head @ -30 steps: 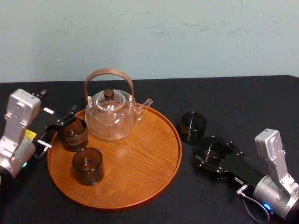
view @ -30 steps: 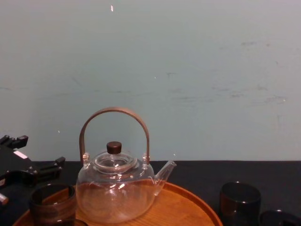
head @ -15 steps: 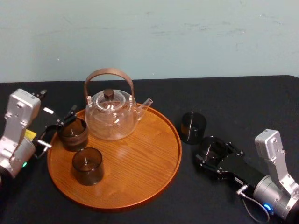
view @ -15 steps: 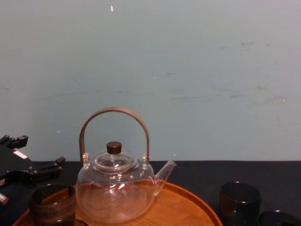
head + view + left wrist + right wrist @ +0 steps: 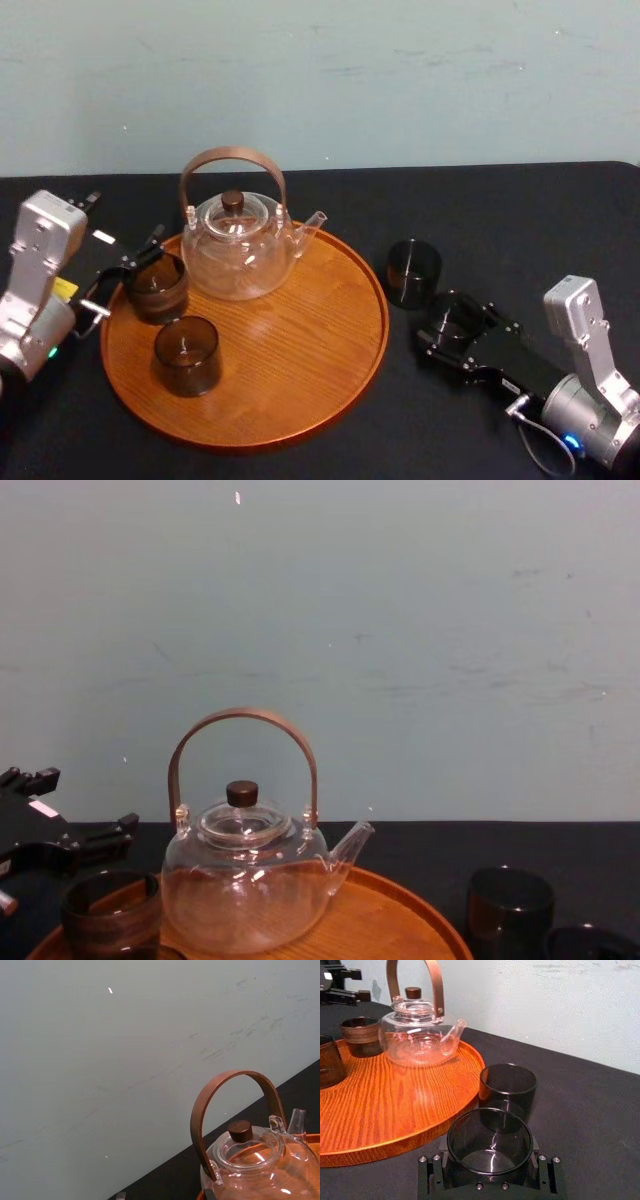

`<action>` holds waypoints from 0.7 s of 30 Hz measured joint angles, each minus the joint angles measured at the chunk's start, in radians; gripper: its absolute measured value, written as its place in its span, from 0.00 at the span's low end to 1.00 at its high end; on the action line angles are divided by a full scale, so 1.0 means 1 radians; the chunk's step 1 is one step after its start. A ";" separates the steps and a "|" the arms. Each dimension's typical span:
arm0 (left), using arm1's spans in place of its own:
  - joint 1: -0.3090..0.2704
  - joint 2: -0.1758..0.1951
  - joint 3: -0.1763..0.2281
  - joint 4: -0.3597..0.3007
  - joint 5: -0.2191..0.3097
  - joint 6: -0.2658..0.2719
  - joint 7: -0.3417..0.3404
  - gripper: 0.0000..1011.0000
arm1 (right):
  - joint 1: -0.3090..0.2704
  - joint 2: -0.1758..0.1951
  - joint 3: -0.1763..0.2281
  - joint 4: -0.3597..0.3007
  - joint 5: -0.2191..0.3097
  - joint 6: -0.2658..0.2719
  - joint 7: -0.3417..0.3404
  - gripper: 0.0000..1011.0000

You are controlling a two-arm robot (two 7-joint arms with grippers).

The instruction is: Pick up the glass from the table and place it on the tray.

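Observation:
A dark smoked glass (image 5: 452, 322) (image 5: 490, 1141) (image 5: 585, 943) sits between the fingers of my right gripper (image 5: 447, 334) (image 5: 490, 1167), which is shut on it low over the black table, right of the tray. The round orange-brown wooden tray (image 5: 300, 370) (image 5: 385, 1110) (image 5: 400, 920) lies at the centre. A second glass (image 5: 413, 272) (image 5: 508, 1088) (image 5: 510, 905) stands on the table just beyond the held one. At the tray's left rim my left gripper (image 5: 125, 272) (image 5: 60, 845) is open beside a brown-banded glass (image 5: 157, 287) (image 5: 110, 910) standing on the tray.
A clear glass teapot (image 5: 238, 245) (image 5: 255, 1160) (image 5: 417, 1035) (image 5: 245, 880) with a brown hoop handle stands at the back of the tray. Another dark glass (image 5: 186, 355) stands at the tray's front left. The tray's middle and right are bare wood. A pale wall closes the back.
My right gripper has stayed in place with the glass in it. The left arm and the things on the tray have not moved.

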 joint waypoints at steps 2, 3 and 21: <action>0.000 0.000 0.000 0.000 0.000 0.000 0.000 0.99 | 0.004 0.003 -0.005 -0.005 0.000 0.001 0.005 0.90; 0.000 0.000 0.000 0.000 0.000 0.000 0.000 0.99 | 0.007 0.008 -0.010 -0.013 0.000 0.004 0.010 0.90; 0.000 0.000 0.000 0.000 0.000 0.000 0.000 0.99 | 0.039 0.025 -0.099 -0.118 0.003 0.016 0.057 0.90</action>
